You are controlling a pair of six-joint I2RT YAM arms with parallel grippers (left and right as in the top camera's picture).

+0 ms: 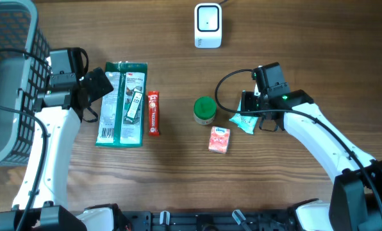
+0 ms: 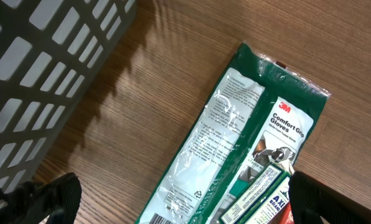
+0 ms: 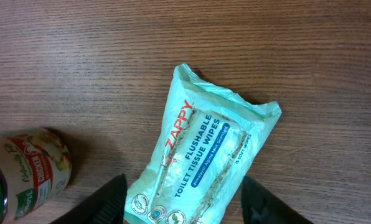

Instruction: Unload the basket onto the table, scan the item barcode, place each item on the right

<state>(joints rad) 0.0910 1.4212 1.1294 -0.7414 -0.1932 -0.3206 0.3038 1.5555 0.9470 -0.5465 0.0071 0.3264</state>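
- Right now, everything sits on a brown wood-grain table point(image 1: 178, 173); the overhead view shows little beyond its top.
- A grey mesh basket point(image 1: 11, 77) stands at the far left edge.
- The white scanner point(image 1: 207, 25) stands at the back, near the middle, well apart from both of my grippers.
- My right gripper point(image 3: 182, 199) has its jaws partly apart, one on either side of the lower end of the teal wipes pack point(image 3: 204, 149). The pack lies flat on the wood, label up, and does not look squeezed.
- A green-lidded can point(image 1: 204, 110) stands just left of that pack, and a small orange packet point(image 1: 219, 139) lies near both.
- My left gripper point(image 2: 185, 199) is spread wide and holds nothing. It hangs over the left edge of the green gloves packet point(image 1: 120, 102).
- A red bar point(image 1: 153, 113) lies just beside the gloves packet.
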